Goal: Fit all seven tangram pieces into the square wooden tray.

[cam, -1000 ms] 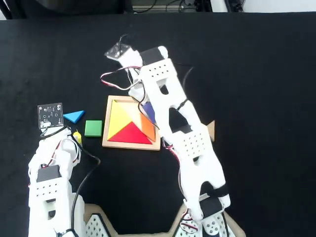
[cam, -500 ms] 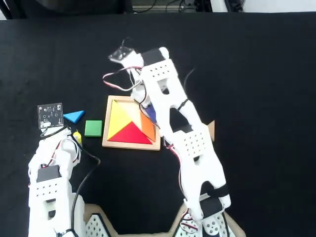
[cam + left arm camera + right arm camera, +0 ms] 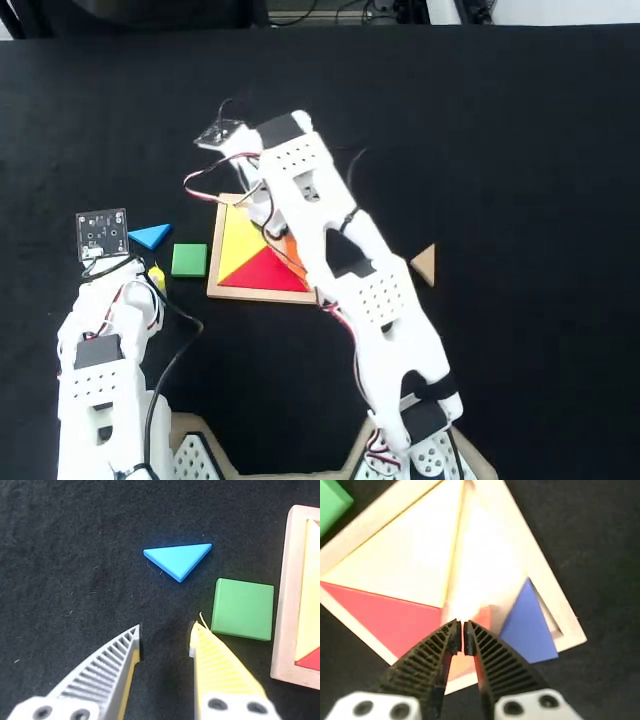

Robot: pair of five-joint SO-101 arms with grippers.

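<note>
My right gripper (image 3: 460,630), clenched on nothing, hangs over the tray (image 3: 547,592); the dark blue triangle (image 3: 527,625) lies just beside it, toward the tray's corner. My left gripper (image 3: 166,627) is released.

The left arm (image 3: 100,375) and right arm (image 3: 385,300) are white plastic, housings dotted with holes — red, white and black cables alongside. The left end effector (image 3: 165,635) has one grey and one yellow ribbed finger; the right end effector (image 3: 461,632) — black.

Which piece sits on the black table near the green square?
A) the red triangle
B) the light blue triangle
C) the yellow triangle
B: the light blue triangle lies on the table near the green square, both outside the wooden tray.
</note>
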